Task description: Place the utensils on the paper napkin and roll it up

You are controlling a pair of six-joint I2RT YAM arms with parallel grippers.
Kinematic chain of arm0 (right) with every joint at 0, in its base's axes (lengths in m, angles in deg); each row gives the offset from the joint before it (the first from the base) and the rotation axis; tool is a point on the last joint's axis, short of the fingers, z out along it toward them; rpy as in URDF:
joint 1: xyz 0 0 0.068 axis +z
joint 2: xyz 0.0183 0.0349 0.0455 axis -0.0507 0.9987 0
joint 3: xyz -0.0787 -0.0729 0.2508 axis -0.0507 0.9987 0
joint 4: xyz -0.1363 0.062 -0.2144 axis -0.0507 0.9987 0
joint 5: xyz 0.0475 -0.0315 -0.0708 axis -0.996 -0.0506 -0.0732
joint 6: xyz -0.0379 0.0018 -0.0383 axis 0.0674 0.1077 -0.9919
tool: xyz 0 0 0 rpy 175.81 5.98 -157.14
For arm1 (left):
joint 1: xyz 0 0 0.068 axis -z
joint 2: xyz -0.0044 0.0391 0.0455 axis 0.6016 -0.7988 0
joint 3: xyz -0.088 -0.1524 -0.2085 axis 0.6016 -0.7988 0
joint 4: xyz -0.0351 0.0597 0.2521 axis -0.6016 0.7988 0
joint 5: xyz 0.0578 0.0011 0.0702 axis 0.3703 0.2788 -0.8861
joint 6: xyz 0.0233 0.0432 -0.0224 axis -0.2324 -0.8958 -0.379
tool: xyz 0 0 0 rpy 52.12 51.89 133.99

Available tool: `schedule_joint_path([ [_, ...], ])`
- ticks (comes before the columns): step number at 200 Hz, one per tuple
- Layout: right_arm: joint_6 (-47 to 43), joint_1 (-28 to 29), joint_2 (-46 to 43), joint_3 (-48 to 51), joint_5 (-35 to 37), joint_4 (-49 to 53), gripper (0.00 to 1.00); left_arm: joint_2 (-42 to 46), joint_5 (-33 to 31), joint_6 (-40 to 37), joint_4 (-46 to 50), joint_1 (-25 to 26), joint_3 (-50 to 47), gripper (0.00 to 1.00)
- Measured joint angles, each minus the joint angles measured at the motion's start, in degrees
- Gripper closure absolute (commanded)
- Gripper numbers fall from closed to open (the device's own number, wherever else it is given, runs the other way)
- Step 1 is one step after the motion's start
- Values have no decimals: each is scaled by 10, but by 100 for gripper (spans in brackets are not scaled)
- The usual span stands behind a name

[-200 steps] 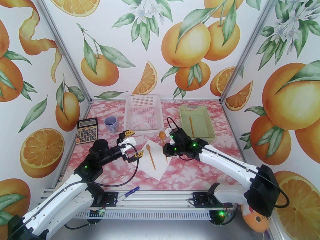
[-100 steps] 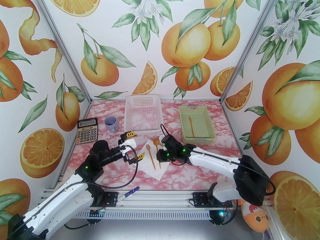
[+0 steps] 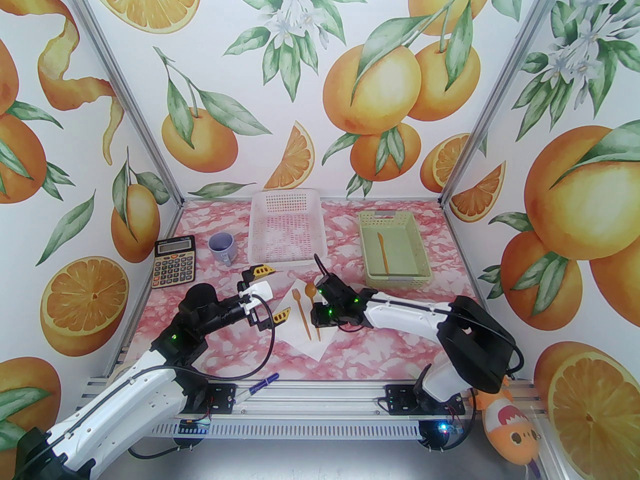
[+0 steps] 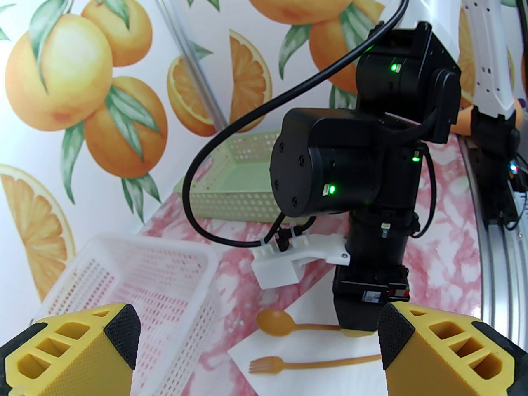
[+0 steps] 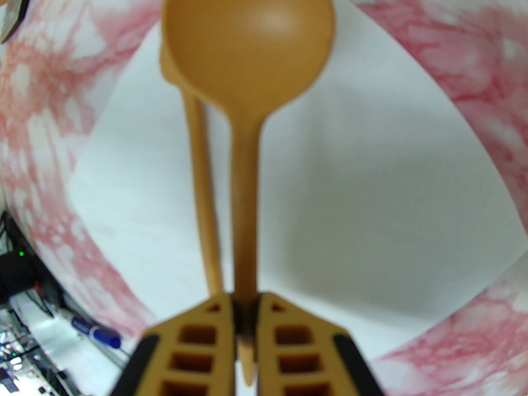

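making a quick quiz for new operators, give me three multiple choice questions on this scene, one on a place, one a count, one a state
1. Where does the fork lie relative to the paper napkin?
A) under it
B) on it
C) apart from it

2. How many baskets does the top view show?
A) one
B) two
C) three

3. The right pincer is:
A) open and empty
B) shut on the fork
C) shut on the handle of the spoon

Answers:
1 B, the left wrist view shows the fork resting on the white sheet.
2 B, there is a white perforated basket and a green basket.
3 C, the right wrist view shows the spoon's handle pinched in it.
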Motion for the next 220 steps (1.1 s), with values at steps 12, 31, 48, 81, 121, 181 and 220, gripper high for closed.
schedule_joint_path([
  [12, -2, 0, 5, -3, 0, 0, 88, 0, 0, -1, 0, 0, 0, 0],
  [31, -7, 0, 13, -9, 0, -2, 88, 0, 2, -1, 0, 0, 0, 0],
  [48, -10, 0, 22, -17, 0, -3, 88, 0, 2, -1, 0, 0, 0, 0],
  [81, -17, 0, 38, -28, 0, -3, 88, 0, 2, -6, 0, 0, 0, 0],
  [121, -19, 0, 48, -32, -2, -4, 87, 0, 2, -12, 1, 3, 0, 0],
  [181, -19, 0, 60, -32, -10, -15, 85, 0, 2, -14, 3, 4, 0, 0],
  [220, -16, 0, 61, -32, -11, -18, 81, 0, 2, -14, 4, 4, 0, 0],
])
